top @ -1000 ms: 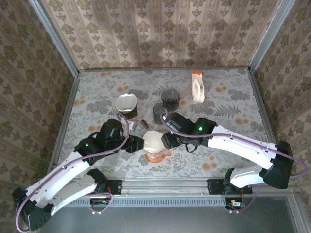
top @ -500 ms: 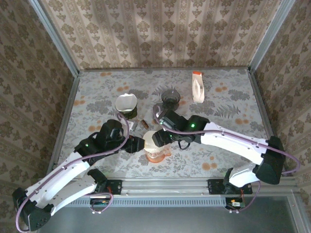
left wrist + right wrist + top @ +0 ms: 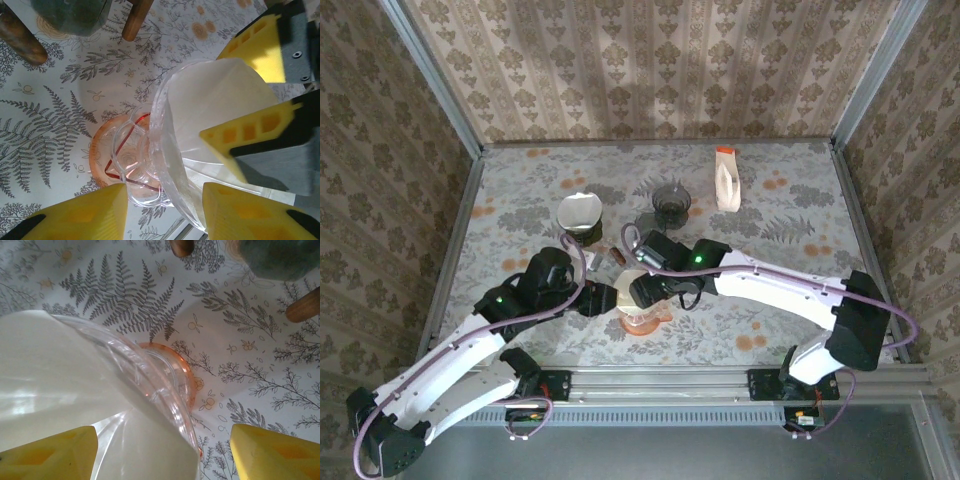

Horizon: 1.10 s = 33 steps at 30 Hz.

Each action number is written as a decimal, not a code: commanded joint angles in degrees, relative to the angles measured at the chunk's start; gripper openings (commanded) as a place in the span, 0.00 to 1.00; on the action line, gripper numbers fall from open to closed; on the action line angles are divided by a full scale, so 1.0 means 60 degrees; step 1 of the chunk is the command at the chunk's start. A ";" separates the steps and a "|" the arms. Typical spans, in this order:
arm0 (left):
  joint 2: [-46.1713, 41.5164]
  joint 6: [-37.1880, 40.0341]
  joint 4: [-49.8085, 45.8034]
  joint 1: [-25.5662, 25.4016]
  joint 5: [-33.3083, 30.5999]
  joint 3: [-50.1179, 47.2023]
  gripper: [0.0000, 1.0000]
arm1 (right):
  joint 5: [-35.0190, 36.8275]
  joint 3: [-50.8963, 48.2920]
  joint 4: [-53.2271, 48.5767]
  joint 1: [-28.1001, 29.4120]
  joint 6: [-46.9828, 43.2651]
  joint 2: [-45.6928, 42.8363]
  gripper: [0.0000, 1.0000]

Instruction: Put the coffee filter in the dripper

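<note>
A clear plastic dripper (image 3: 642, 321) with a pink base stands near the table's front edge. The white paper coffee filter (image 3: 215, 100) sits inside its cone. My left gripper (image 3: 605, 298) is just left of the dripper, open, and its yellow fingers (image 3: 95, 210) straddle the dripper's rim (image 3: 167, 165) without clearly touching it. My right gripper (image 3: 642, 290) hovers over the dripper's top, hiding most of the filter from above. It is open wide (image 3: 162, 440), with the filter (image 3: 50, 370) and the dripper rim (image 3: 150, 375) between its fingers.
Behind the dripper stand a dark glass cup (image 3: 672, 203), a white bowl on a dark stand (image 3: 580, 213) and a white bottle with an orange cap (image 3: 726, 180). A small brown wooden peg lies just beyond the dripper. The metal rail runs along the front edge.
My right gripper has slid left and now covers the dripper's top, where the white filter showed before. The left arm has held still.
</note>
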 commanded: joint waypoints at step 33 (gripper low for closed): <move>-0.0524 -0.0556 0.0555 0.0313 0.0454 -0.0503 0.51 | 0.0470 0.0607 -0.0834 0.0184 -0.0050 0.1584 0.71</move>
